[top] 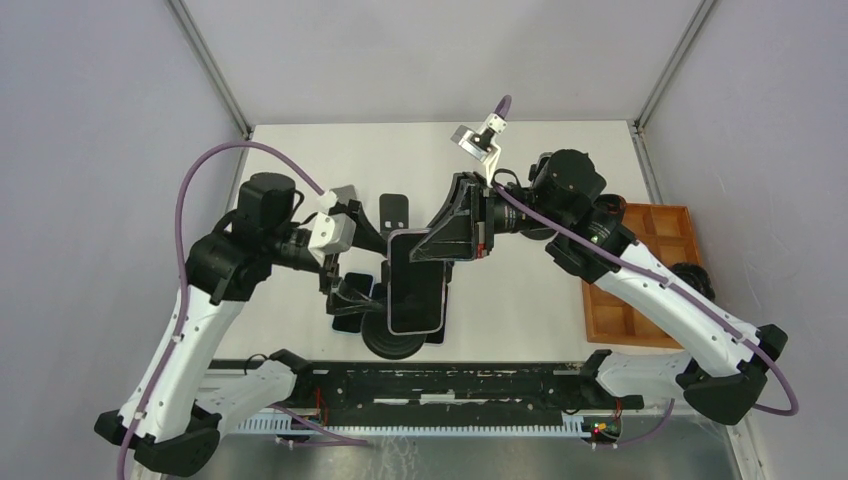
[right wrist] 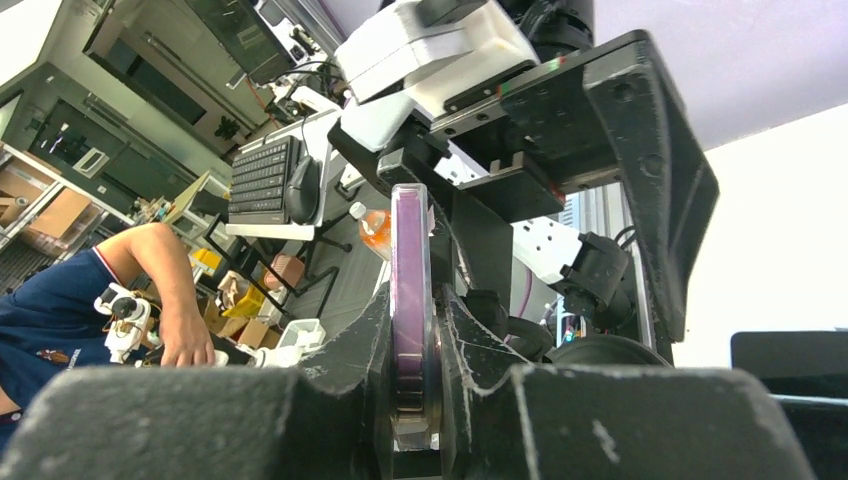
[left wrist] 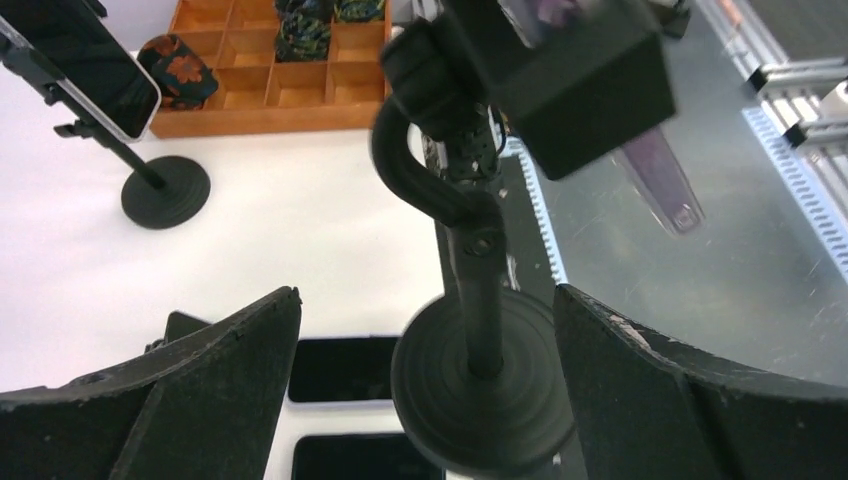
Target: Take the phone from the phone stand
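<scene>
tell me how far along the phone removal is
Done: the right gripper is shut on the top edge of the phone, and the left gripper is open on either side of the phone stand, low on its pole. In hand: the lift. The phone sits over the stand, and I cannot tell whether it is free of the cradle. Left: pulling it clear and away.

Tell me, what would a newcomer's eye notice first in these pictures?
The purple-edged phone in the middle of the table, its upper end clamped by the right gripper. Next, the left gripper, wide open, with a black stand post between its fingers.
</scene>
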Action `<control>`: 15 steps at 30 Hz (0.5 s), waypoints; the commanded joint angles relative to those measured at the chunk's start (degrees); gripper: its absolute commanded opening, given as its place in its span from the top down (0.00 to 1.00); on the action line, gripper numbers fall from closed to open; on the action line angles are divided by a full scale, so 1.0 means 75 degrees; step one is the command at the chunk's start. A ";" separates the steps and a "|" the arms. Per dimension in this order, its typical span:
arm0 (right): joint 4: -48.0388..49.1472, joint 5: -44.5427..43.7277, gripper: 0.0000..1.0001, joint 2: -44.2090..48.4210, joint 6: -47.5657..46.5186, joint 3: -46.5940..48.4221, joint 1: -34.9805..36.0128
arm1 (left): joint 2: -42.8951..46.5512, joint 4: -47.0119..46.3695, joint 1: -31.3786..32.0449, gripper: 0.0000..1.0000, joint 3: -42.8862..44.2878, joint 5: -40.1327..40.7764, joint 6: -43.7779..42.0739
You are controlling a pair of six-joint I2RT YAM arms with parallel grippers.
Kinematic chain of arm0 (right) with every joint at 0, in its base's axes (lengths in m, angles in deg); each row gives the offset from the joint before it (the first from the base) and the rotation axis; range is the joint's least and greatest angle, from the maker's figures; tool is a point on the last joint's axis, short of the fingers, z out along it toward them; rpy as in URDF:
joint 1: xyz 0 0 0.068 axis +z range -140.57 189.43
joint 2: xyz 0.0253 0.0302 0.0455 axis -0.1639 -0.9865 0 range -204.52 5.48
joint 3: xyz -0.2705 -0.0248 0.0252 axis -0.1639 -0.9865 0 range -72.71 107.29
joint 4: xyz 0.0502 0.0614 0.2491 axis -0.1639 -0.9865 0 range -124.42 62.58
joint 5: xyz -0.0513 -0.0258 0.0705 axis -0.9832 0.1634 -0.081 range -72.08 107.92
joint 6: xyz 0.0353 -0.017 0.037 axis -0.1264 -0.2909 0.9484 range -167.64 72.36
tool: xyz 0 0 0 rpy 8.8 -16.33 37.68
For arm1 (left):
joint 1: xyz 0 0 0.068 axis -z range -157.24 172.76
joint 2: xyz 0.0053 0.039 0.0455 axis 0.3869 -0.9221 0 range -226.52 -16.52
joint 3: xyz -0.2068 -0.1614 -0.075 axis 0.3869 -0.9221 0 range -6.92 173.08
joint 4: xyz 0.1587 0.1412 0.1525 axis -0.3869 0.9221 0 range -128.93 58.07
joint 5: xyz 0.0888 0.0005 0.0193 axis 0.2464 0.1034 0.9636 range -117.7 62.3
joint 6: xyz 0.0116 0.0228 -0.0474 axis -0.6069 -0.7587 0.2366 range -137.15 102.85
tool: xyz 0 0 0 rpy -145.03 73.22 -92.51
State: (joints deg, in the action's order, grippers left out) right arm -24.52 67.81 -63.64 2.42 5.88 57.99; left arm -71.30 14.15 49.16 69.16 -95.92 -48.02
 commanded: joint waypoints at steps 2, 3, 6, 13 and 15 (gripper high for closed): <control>0.0282 -0.0271 1.00 0.0372 -0.0042 0.0358 0.0018 | 0.0133 0.2171 0.0020 0.00 0.0298 0.0834 -0.2522; 0.0288 -0.0285 1.00 0.0380 -0.0043 0.0344 0.0015 | 0.0180 0.2178 0.0020 0.00 0.0228 0.0754 -0.2561; 0.0402 -0.0289 1.00 0.0346 -0.0027 0.0272 0.0018 | 0.0188 0.2217 0.0022 0.00 0.0140 0.0335 -0.2635; 0.1725 -0.0560 1.00 0.0264 0.0333 -0.0389 0.0030 | 0.0278 -0.1029 0.0032 0.00 -0.0711 -0.0240 0.0733; 0.2129 -0.0722 1.00 0.0222 0.0442 -0.0557 0.0058 | 0.0319 -0.1970 0.0036 0.00 -0.1024 -0.0111 0.1552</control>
State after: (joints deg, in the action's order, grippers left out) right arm -22.68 66.06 -63.22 2.20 1.85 58.08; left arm -69.68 16.49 49.18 64.92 -94.52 -52.33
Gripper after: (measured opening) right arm 0.201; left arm 0.997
